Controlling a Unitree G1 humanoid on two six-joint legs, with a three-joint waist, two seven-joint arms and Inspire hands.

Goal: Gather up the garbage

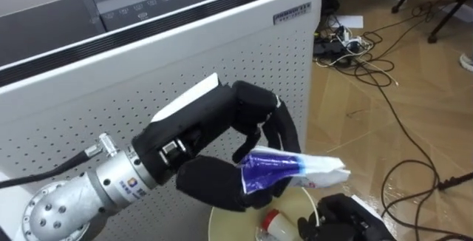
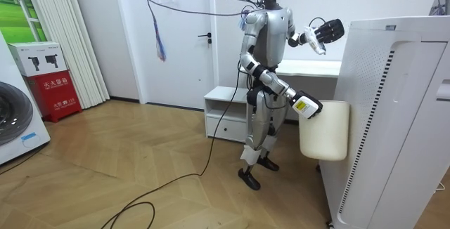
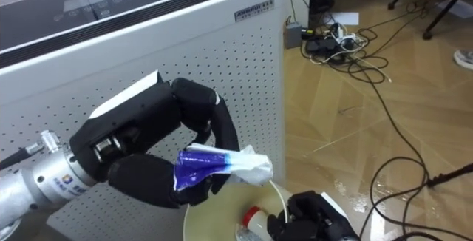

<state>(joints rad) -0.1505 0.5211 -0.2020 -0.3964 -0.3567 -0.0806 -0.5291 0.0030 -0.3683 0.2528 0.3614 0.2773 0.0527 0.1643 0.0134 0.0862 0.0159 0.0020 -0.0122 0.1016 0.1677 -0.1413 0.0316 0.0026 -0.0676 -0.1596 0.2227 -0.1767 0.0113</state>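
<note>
Clamped in the black left robot hand (image 1: 199, 134), at centre frame in the eye views, is a crumpled blue-and-white plastic wrapper (image 1: 292, 168). Fingers and thumb curl round its blue end and the white end sticks out toward the right. It hangs well above the open top of a cream plastic bin (image 2: 325, 127), whose rim is cut off by the lower edge. Inside lies a white item with a red cap (image 1: 275, 222), half hidden. At lower right the black right robot hand (image 1: 344, 219) sits at the bin's rim; it is closed on the rim. Behind stands a white perforated appliance (image 1: 244, 56). Tangled cables (image 1: 355, 49) lie on the wooden floor (image 1: 414, 108) at upper right.
</note>
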